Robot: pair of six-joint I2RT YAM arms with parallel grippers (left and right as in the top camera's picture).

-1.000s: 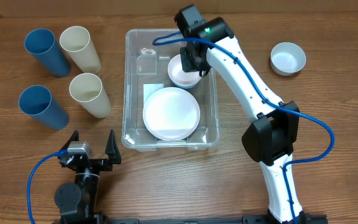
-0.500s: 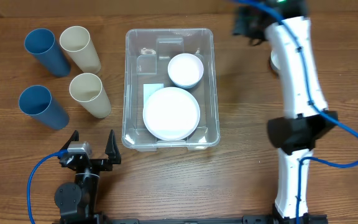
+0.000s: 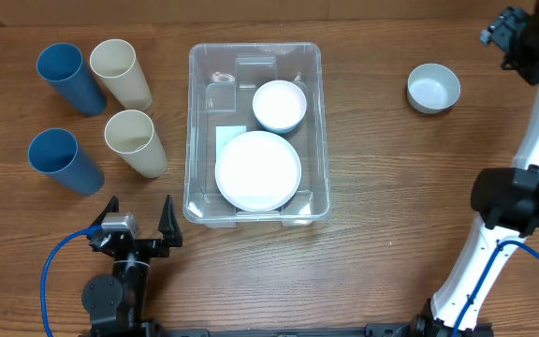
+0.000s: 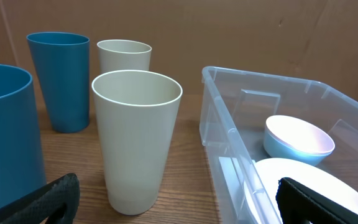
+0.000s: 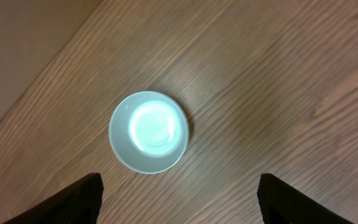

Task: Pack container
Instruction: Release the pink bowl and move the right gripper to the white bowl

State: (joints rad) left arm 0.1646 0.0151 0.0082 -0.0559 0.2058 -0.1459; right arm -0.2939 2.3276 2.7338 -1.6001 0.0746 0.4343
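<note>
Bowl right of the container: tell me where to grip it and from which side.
Grip the bowl by its rim, from above, one finger inside the wall, one outside. It sits upright, mouth up, on the table; its low rounded wall likely gives little side hold.

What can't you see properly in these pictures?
- Right wrist: the bottom edge cuts off the right fingers.
- Left wrist: the left edge cuts off the near blue cup; a left finger hides part of the plate.
- Overhead: faint shapes inside the container are too unclear to name.
</note>
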